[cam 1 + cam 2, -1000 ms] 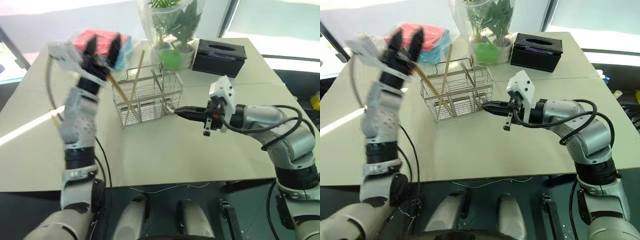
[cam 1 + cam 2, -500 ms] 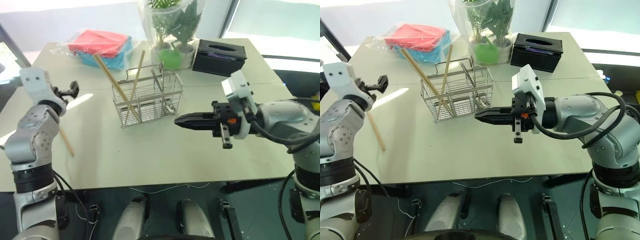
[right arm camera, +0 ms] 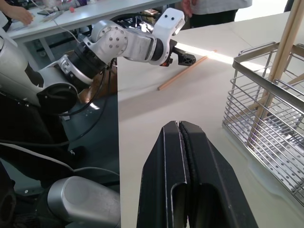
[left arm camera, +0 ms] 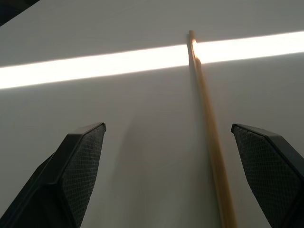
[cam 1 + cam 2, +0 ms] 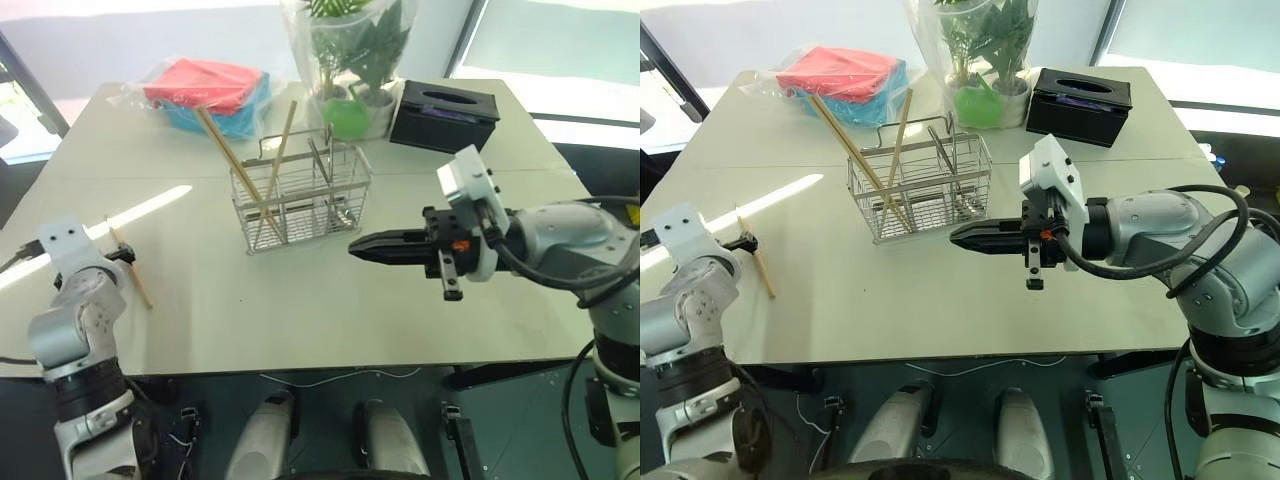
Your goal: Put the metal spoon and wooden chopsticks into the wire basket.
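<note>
Head view: basket [image 5: 300,195] mid-table holding three leaning chopsticks [image 5: 283,150]; right gripper [image 5: 362,246] beside it, jaws closed, empty. Left wrist view: left gripper [image 4: 171,175] wide open, straddling a loose chopstick [image 4: 209,128] on the table [image 4: 118,104]. Right wrist view: closed fingers [image 3: 183,175] near the basket.

Basket mid-bench, one chopstick loose

The wire basket [image 5: 300,195] stands upright mid-bench, three wooden chopsticks [image 5: 262,170] leaning crossed inside its left end. A fourth chopstick [image 5: 132,268] lies flat, far left.

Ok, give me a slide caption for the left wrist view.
Open left gripper straddling a loose wooden chopstick on the sunlit table.
</note>
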